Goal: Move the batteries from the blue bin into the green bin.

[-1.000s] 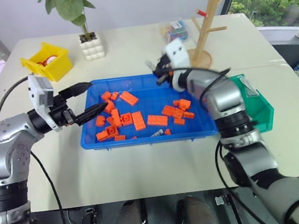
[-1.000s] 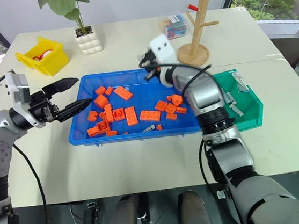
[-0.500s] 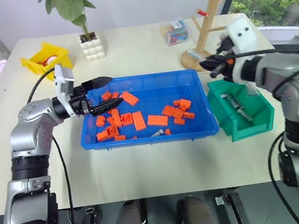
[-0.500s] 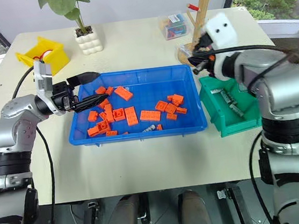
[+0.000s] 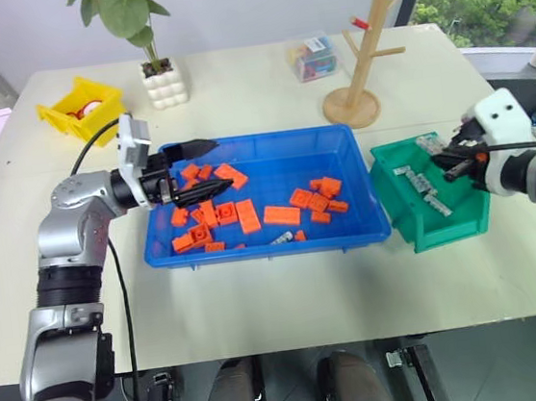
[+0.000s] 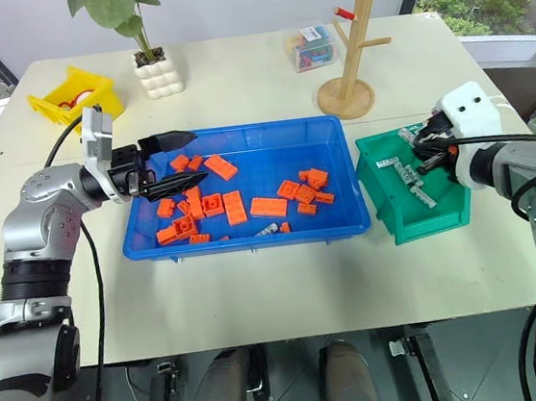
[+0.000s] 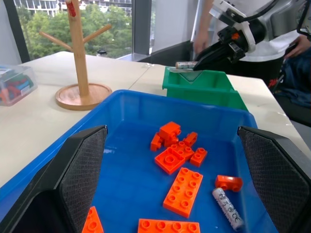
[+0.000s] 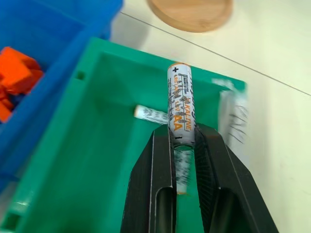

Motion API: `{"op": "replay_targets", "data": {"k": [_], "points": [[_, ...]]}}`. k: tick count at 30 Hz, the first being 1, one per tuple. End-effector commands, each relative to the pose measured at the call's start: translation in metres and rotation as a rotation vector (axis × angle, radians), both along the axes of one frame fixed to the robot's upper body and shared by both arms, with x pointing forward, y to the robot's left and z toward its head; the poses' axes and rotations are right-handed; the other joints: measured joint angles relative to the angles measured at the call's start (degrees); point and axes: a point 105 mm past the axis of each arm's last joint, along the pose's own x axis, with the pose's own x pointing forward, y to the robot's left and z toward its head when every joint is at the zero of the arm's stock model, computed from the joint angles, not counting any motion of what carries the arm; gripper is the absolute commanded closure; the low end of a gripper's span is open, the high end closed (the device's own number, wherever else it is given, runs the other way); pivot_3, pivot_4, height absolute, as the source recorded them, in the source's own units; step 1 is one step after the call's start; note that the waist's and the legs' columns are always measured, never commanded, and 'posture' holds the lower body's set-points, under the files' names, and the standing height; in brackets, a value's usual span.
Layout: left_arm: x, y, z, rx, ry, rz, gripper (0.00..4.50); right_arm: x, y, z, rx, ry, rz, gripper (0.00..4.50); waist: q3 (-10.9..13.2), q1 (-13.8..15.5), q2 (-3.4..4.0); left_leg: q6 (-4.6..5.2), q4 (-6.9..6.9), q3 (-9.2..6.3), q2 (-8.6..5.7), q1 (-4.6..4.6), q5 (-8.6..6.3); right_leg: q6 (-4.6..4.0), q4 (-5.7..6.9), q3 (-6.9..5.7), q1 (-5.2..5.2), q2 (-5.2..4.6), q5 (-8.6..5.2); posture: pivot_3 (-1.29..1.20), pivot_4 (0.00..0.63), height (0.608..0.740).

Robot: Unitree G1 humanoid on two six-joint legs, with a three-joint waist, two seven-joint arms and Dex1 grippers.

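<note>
Left gripper (image 5: 182, 164): hovering spread wide over the left end of the blue bin (image 5: 368, 231); gripping nothing; pointing across the orange blocks (image 5: 249, 216)
Blue bin: sitting mid-worktop (image 5: 261, 308); one battery (image 5: 281, 239) lying near its front wall among the blocks, also showing in the left wrist view
Green bin (image 5: 420, 224): standing just right of the blue bin; several batteries (image 5: 419, 184) already lying inside
Right gripper (image 8: 183, 145): pinching a battery (image 8: 180, 109) roughly level between its fingers, hanging over the green bin's inside
Step in hand: dropping this battery; judging it best to be spreading the fingers only while well within the walls, low enough that it is not bouncing out
Remaining: the last battery in the blue bin, probably awaiting a narrow pinch clear of the blocks
</note>
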Motion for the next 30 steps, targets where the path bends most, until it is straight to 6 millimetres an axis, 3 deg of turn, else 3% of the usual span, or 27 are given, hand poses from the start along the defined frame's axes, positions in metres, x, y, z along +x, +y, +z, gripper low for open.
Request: {"op": "replay_targets", "data": {"k": [1, 2, 11, 15, 18, 23, 30], "points": [[-0.005, 0.001, 0.009, 0.012, -0.051, -0.007, 0.00, -0.002, -0.010, 0.005, -0.017, -0.029, -0.016, 4.48, 0.0, 0.0, 0.00, 0.00, 0.01, 0.00, 0.00, 0.00, 0.00, 0.00, 0.00, 0.00, 0.01, 0.00, 0.00, 0.00, 0.150, 0.739], [-0.006, 0.001, 0.008, 0.013, -0.049, -0.007, 0.00, -0.002, -0.010, 0.003, -0.015, -0.023, -0.016, 4.48, 0.0, 0.1, 0.00, 0.00, 0.02, 0.00, 0.00, 0.00, 0.00, 0.00, 0.00, 0.00, 0.01, 0.00, 0.00, 0.00, 0.150, 0.739], [-0.010, 0.004, 0.008, 0.007, -0.046, 0.016, 0.00, 0.000, -0.014, -0.002, -0.017, -0.020, -0.021, 0.10, 0.0, 0.1, 0.00, 0.00, 0.05, -0.03, 0.00, 0.00, 0.00, 0.00, -0.06, -0.01, 0.06, 0.00, 0.00, 0.00, 0.150, 0.739], [-0.010, 0.007, 0.008, 0.004, -0.050, 0.038, 0.00, 0.006, -0.011, 0.012, -0.077, -0.065, -0.003, 0.04, 0.0, 0.0, 0.00, 0.00, 0.05, -0.03, 0.00, 0.01, 0.00, 0.00, -0.09, -0.01, 0.05, 0.00, 0.00, 0.00, 0.150, 0.739], [-0.011, 0.010, 0.008, 0.003, -0.049, 0.054, 0.00, 0.013, 0.003, 0.033, -0.089, -0.124, 0.057, 0.04, 0.0, -0.2, 0.01, 0.00, 0.04, 0.00, 0.01, 0.01, 0.00, 0.00, -0.09, 0.00, 0.02, 0.00, 0.00, 0.00, 0.150, 0.739], [-0.018, 0.015, 0.005, -0.002, -0.045, 0.091, 0.00, 0.024, 0.057, 0.068, -0.042, -0.256, 0.347, 0.04, 0.0, -0.3, 0.01, 0.00, 0.04, -0.02, 0.03, 0.01, 0.00, 0.00, -0.09, 0.00, 0.02, 0.02, 0.00, 0.00, 0.150, 0.739], [-0.024, 0.021, 0.007, -0.026, -0.064, 0.161, 0.00, 0.024, 0.111, 0.062, -0.032, -0.260, 0.755, 0.04, 0.0, 0.0, -0.01, 0.09, 0.24, -0.12, 0.00, -0.02, -0.06, 0.00, -0.17, -0.04, 0.17, 0.00, 0.00, 0.00, 0.150, 0.739]]}}
